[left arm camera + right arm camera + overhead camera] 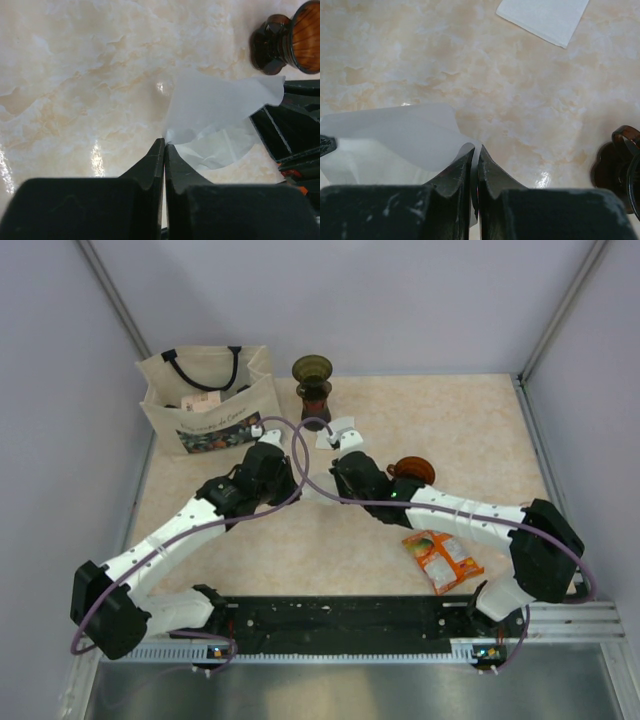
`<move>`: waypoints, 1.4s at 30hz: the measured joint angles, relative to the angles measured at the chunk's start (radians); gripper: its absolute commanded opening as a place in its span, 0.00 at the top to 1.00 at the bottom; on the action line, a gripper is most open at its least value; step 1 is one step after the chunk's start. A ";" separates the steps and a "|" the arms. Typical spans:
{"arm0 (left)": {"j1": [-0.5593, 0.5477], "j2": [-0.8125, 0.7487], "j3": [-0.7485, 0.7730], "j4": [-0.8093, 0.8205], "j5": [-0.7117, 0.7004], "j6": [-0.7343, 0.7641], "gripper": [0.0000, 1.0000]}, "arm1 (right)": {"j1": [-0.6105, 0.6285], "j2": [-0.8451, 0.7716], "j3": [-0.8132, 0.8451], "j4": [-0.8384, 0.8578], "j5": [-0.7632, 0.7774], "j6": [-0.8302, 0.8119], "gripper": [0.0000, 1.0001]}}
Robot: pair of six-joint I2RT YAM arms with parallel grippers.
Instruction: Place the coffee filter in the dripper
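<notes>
**Between the two claws: filter pinched at both edges, not in the dripper yet**

Left claw (164,143) is clamped flat, its tips nipping one edge of the coffee filter (215,107). Right claw (475,150) is closed to a sliver too, with paper running down between its fingers. The filter spans the gap between the claws, bellied and creased. It looks lifted off the table (75,75), but I can't be sure.

Why the double pinch, my read: the paper is thin and its walls cling together. Gripping opposite edges lets the claws pull the mouth open into a cone. One claw alone would just carry a flat wad.

Dripper (312,375) is just to the right of the right claw and apart from the filter. It stands mouth-up, which suits a drop-in from above with no reorienting.

Clutter:
- A spare white sheet (545,17) lies flat ahead of the right claw.
- A tote bag (205,400) sits out beyond the left claw.
- A snack packet (440,560) sits back behind the right claw, beside its arm.

Risk: the left grip is tip-only, so a hard pull apart could slip or tear the paper. The next move likely needs both claws carrying rightward together, with the mouth kept open over the dripper.
</notes>
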 measured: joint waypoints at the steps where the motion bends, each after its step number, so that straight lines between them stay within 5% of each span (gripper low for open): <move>1: 0.000 0.000 0.000 0.003 0.016 0.004 0.69 | 0.000 0.000 0.005 -0.013 -0.003 0.002 0.94; 3: 0.001 0.000 0.000 0.008 0.044 0.018 0.53 | -0.001 0.000 0.019 -0.047 -0.020 0.008 0.94; 7: 0.002 -0.002 0.000 0.024 0.108 0.034 0.41 | -0.001 0.000 0.064 -0.122 -0.044 0.019 0.94; 26: 0.002 -0.021 0.036 -0.004 0.021 0.082 0.36 | -0.002 0.000 0.109 -0.237 -0.150 0.030 0.93; 32: 0.002 0.005 0.040 0.006 0.122 0.132 0.41 | -0.002 0.000 0.109 -0.239 -0.176 0.022 0.92; 38: 0.002 0.025 0.040 0.013 0.175 0.172 0.59 | -0.002 0.000 0.109 -0.240 -0.232 0.004 0.92; 40: 0.002 0.025 0.040 0.019 0.183 0.187 0.66 | -0.002 -0.002 0.109 -0.240 -0.260 -0.008 0.92; 42: 0.002 0.026 0.040 0.026 0.186 0.196 0.86 | -0.002 -0.009 0.109 -0.240 -0.283 -0.023 0.90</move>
